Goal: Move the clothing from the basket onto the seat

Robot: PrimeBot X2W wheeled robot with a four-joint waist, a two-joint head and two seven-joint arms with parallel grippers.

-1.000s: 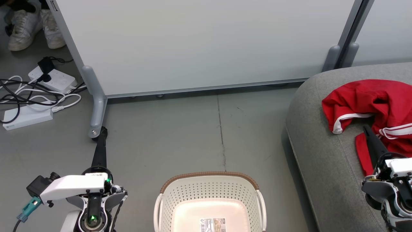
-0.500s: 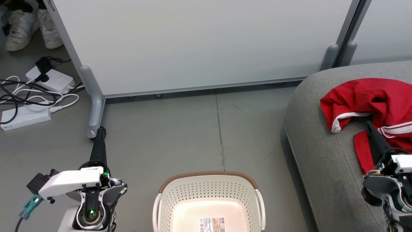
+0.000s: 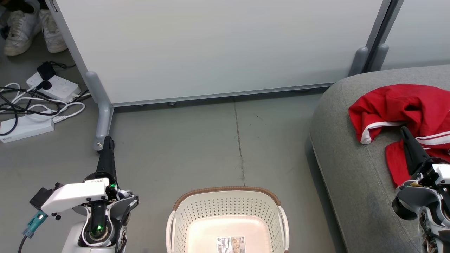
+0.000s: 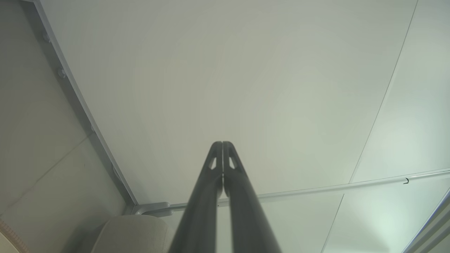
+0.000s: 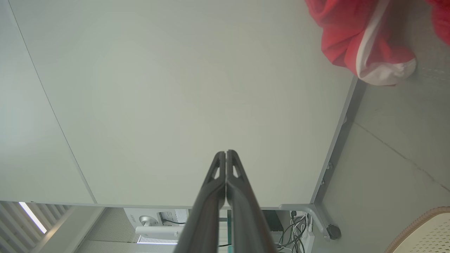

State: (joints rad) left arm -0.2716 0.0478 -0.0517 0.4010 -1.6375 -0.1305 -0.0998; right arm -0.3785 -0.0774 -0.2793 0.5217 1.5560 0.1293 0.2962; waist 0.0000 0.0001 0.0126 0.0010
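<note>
While your left gripper [image 3: 108, 140] hangs at the lower left of the head view with its two dark fingers [image 4: 207, 196] pressed together on nothing, its tip lies close to the grey foot [image 3: 102, 126] of the pale partition panel [image 3: 218, 49]. Your right gripper [image 3: 404, 130] is closed too, with nothing between its fingers. In the head view it points up over the seat [image 3: 351, 168], its tip overlapping the lower edge of the clothing [image 3: 404, 103], and you cannot tell from there whether it touches the fabric. In its own wrist view the red cloth sits apart at the upper right. The clothing lies crumpled on the seat at the right edge of the head view, bright red with white stripes and trim. The basket [image 3: 226, 192] stands on the floor [image 3: 211, 147] between your two arms, near the seat with a strip of floor between them, and a printed label [image 3: 232, 244] shows on its pale bottom. Power strips [image 3: 58, 88] and cables [image 3: 21, 102] lie at the far left, with white shoes [image 3: 31, 28] beyond them.
</note>
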